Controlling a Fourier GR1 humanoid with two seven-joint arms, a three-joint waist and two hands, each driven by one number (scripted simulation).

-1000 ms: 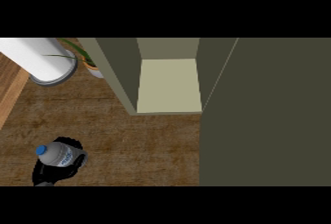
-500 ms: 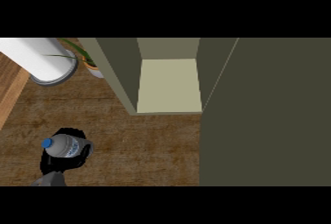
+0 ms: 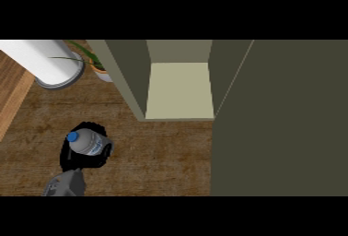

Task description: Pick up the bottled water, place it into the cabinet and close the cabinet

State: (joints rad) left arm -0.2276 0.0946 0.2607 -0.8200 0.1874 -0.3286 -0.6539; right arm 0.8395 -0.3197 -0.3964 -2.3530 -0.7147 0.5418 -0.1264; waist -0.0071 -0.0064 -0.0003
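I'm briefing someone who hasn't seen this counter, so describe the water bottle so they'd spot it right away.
Start at the open cabinet with its pale shelf at the top middle, then drop down and left across the brown wooden counter. There the left hand, black, curls round the bottled water. It is the only clear bottle with a blue cap; the white cylinder and potted plant sit farther up.

Brown wooden counter (image 3: 163, 152), white cylinder (image 3: 41, 62), potted plant (image 3: 92, 62) behind.

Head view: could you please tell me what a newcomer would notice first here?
Probably the water bottle with its blue cap, at lower left on the wooden counter, with the black left hand curled round it. Next, the open cabinet at top centre, its pale shelf bare, with its door filling the right side.
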